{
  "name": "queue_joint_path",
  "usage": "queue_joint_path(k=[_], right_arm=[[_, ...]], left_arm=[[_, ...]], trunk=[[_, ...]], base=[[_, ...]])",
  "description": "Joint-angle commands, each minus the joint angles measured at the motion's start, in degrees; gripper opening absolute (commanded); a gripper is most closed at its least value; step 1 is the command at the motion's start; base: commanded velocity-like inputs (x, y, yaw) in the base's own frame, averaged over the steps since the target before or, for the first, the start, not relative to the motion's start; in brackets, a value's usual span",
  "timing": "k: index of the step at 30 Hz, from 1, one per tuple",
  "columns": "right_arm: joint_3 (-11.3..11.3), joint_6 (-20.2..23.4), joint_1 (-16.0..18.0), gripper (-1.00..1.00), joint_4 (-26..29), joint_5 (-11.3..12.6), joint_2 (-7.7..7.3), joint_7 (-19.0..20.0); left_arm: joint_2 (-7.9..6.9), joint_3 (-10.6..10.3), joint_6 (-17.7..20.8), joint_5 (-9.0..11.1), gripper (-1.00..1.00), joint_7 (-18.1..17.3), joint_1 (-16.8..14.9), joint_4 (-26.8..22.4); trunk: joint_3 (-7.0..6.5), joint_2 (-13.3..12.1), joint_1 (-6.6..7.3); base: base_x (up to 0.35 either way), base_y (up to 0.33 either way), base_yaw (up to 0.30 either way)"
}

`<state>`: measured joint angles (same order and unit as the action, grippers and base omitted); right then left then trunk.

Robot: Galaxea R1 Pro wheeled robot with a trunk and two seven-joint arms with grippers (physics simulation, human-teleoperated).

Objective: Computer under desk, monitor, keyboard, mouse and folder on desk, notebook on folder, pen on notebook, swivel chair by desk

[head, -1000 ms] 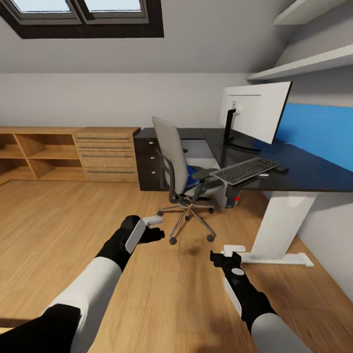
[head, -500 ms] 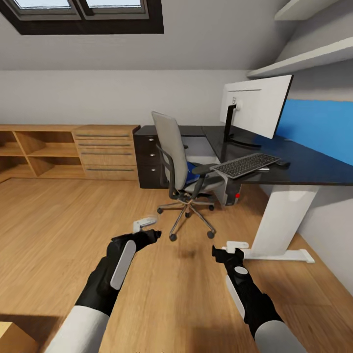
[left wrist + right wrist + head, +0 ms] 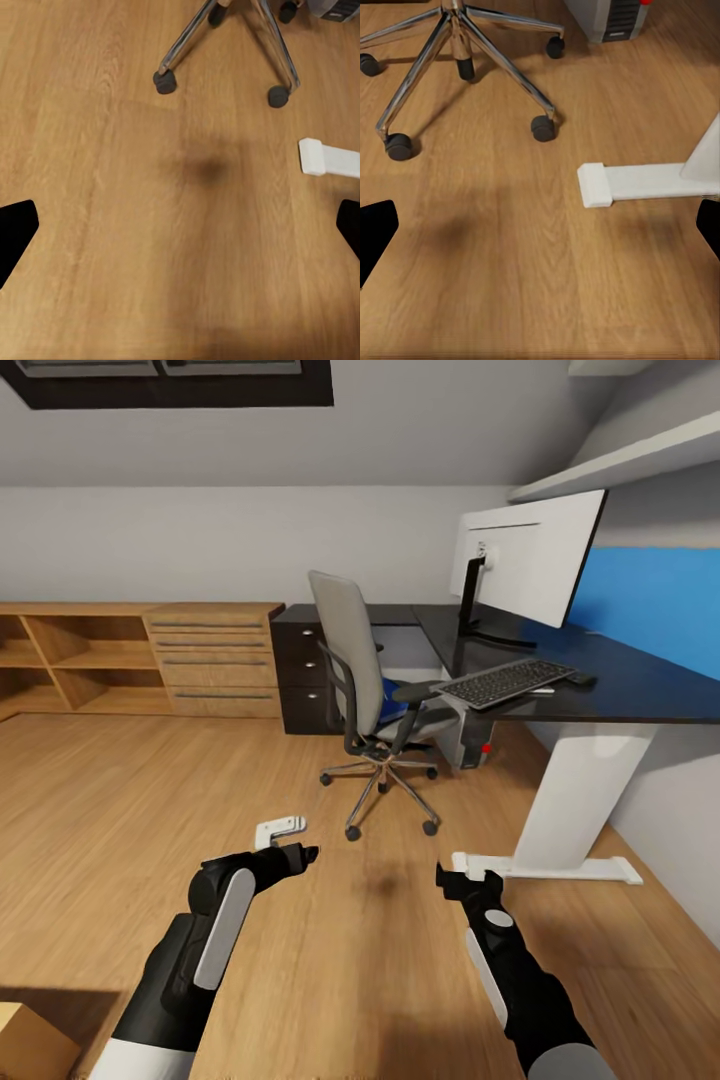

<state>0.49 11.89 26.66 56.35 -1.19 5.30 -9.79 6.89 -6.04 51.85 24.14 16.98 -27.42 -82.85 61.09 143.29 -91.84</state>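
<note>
The grey swivel chair (image 3: 352, 660) stands on the wood floor in front of the black desk (image 3: 640, 695), its back turned to me. A blue folder (image 3: 393, 711) lies on its seat. On the desk are the white-backed monitor (image 3: 528, 562), the dark keyboard (image 3: 506, 682) near the front edge and the mouse (image 3: 580, 678) beside it. The computer (image 3: 472, 744) sits under the desk. My left gripper (image 3: 300, 854) (image 3: 182, 229) and right gripper (image 3: 455, 880) (image 3: 542, 229) hover open and empty above bare floor, short of the chair's wheeled base (image 3: 457, 45).
The desk's white leg and floor foot (image 3: 545, 865) lie just ahead of my right gripper. Dark drawers (image 3: 300, 680) and wooden shelving (image 3: 140, 660) line the far wall. A cardboard box corner (image 3: 25, 1040) shows at the lower left. Open floor spreads to the left.
The head view has shifted, with the desk and chair a little higher and nearer. My left arm has dropped lower and drawn back; the right arm has barely moved.
</note>
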Motion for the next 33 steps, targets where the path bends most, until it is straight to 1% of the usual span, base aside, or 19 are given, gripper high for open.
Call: queue_joint_path(k=[1,7,15,21,26,27,33], right_arm=[[0.05,0.39,0.01,1.00,0.11,-0.13,0.00,-0.23],[0.04,0.41,-0.02,1.00,0.16,-0.19,-0.02,-0.23],[0.04,0.35,-0.03,1.00,0.17,-0.27,-0.02,-0.23],[0.10,0.26,-0.03,1.00,0.17,-0.23,0.04,-0.23],[0.12,0.15,-0.03,1.00,0.17,-0.29,0.13,-0.27],[0.09,0.09,-0.03,1.00,0.17,-0.30,0.10,-0.25],[0.06,-0.01,-0.03,1.00,0.17,-0.30,0.07,-0.29]], left_arm=[[-0.16,-0.03,0.12,0.66,1.00,0.59,-0.03,-0.07],[-0.62,-0.03,-0.01,0.65,1.00,0.66,0.00,-0.11],[-0.81,-0.03,-0.09,0.76,1.00,0.57,0.00,0.29],[-1.05,-0.03,-0.16,0.81,1.00,0.40,0.00,1.69],[-2.05,-0.03,-0.11,0.84,1.00,0.24,0.00,2.23],[-2.60,-0.03,-0.14,0.87,1.00,0.20,0.00,2.28],[-3.10,-0.03,-0.16,0.95,1.00,0.18,0.00,2.32]], trunk=[[0.28,0.04,-0.01],[1.61,0.12,-0.16],[1.61,0.12,-0.16],[1.61,0.12,-0.16],[1.61,0.12,-0.16],[1.61,0.12,-0.16],[1.61,0.12,-0.16]], base=[[0.000,0.000,0.000],[0.000,0.000,0.000],[0.000,0.000,0.000],[0.002,0.000,0.000],[0.195,0.000,0.000],[0.280,0.000,0.000],[0.302,0.000,0.000]])
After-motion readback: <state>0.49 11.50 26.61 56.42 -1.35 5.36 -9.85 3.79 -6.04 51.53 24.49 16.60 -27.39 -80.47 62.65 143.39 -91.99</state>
